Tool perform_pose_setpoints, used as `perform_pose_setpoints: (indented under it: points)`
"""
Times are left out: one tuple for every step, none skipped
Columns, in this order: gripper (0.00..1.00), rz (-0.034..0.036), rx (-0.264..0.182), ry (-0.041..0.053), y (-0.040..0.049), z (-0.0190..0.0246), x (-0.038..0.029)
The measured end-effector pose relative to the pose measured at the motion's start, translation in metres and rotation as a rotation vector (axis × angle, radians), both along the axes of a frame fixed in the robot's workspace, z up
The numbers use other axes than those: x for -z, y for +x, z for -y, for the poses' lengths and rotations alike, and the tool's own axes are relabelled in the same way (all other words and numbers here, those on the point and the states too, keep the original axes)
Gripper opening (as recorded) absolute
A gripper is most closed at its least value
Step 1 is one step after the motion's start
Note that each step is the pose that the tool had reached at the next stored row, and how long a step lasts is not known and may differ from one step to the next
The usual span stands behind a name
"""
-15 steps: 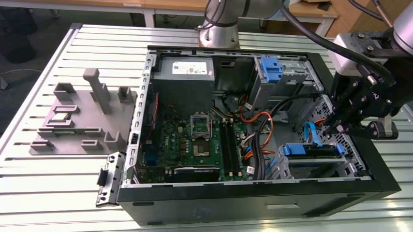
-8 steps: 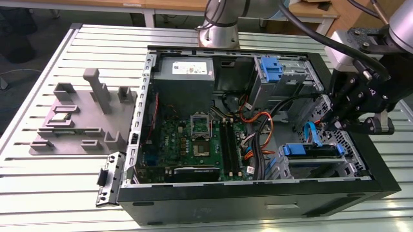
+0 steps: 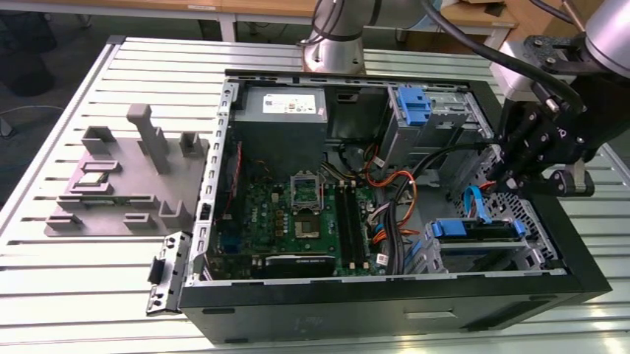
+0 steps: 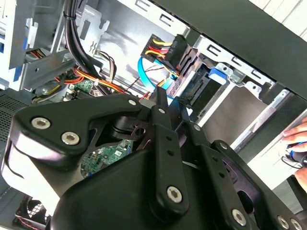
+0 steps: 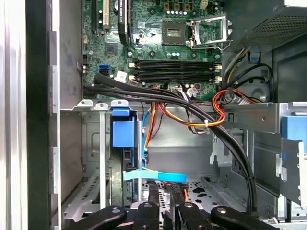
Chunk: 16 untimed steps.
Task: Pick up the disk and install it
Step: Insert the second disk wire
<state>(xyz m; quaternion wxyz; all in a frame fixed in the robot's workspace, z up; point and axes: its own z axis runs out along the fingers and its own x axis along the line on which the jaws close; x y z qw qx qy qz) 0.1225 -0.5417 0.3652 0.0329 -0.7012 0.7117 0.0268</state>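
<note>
You are looking at an open computer case [image 3: 394, 306] lying on its side on a slatted metal table [image 3: 88, 280], with the gripper [image 3: 532, 181] hanging over the case's edge at the exterior view's right, just above the drive bays. Its black fingers [image 5: 152, 201] reach down close together in the first wrist view, slightly parted, and nothing can be seen held between them. The disk [image 3: 476, 234] sits in the lower drive cage near the front corner of the case, its blue frame showing along the edge, just below and to the exterior view's left of the gripper; in the first wrist view the same blue frame [image 5: 123, 133] stands upright in the cage, near the fingertips. A light blue flat cable [image 5: 153, 176] crosses just ahead of the fingers, and a bundle of black cables [image 5: 192, 112] with orange and red wires [image 5: 218, 112] runs across the middle of the case. The green main board [image 3: 295, 221] fills the case floor, with the grey power box [image 3: 280, 110] at the far end and a second blue latch piece [image 3: 415, 103] in the upper bay. A grey plastic holder [image 3: 118, 184] sits on the table beside the case. In the second wrist view a person's fingers [image 4: 298, 143] show at the edge
</note>
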Motion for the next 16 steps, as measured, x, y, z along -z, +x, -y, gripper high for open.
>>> perform_pose_setpoints:
  points:
    - [0.24, 0.0000, 0.000, -0.0002, 0.0005, -0.0007, 0.0001]
    - [0.24, 0.0000, 0.000, -0.0001, 0.0010, -0.0012, 0.0002]
    - [0.24, 0.0000, 0.000, 0.0000, 0.0018, -0.0017, 0.0005]
    - [0.24, 0.0001, 0.000, 0.0000, 0.0025, -0.0022, 0.0007]
    - [0.24, 0.0000, 0.000, 0.0000, 0.0032, -0.0027, 0.0009]
    - [0.24, 0.0000, 0.000, 0.0000, 0.0039, -0.0031, 0.0011]
    - [0.24, 0.0000, 0.000, 0.0001, 0.0046, -0.0036, 0.0014]
    - [0.24, 0.0000, 0.000, 0.0000, 0.0054, -0.0041, 0.0016]
    - [0.24, 0.0000, 0.000, 0.0000, 0.0062, -0.0045, 0.0018]
    - [0.24, 0.0001, 0.000, 0.0000, 0.0070, -0.0048, 0.0020]
    - [0.24, 0.0000, 0.000, 0.0000, 0.0077, -0.0051, 0.0022]
    - [0.24, 0.0000, 0.000, -0.0001, 0.0083, -0.0054, 0.0024]
    - [0.24, 0.0000, 0.000, -0.0001, 0.0090, -0.0057, 0.0026]
    - [0.24, 0.0001, 0.000, -0.0002, 0.0096, -0.0061, 0.0027]
    - [0.24, 0.0000, 0.000, 0.0000, 0.0102, -0.0064, 0.0030]
    - [0.24, 0.0001, 0.000, 0.0000, 0.0107, -0.0067, 0.0031]
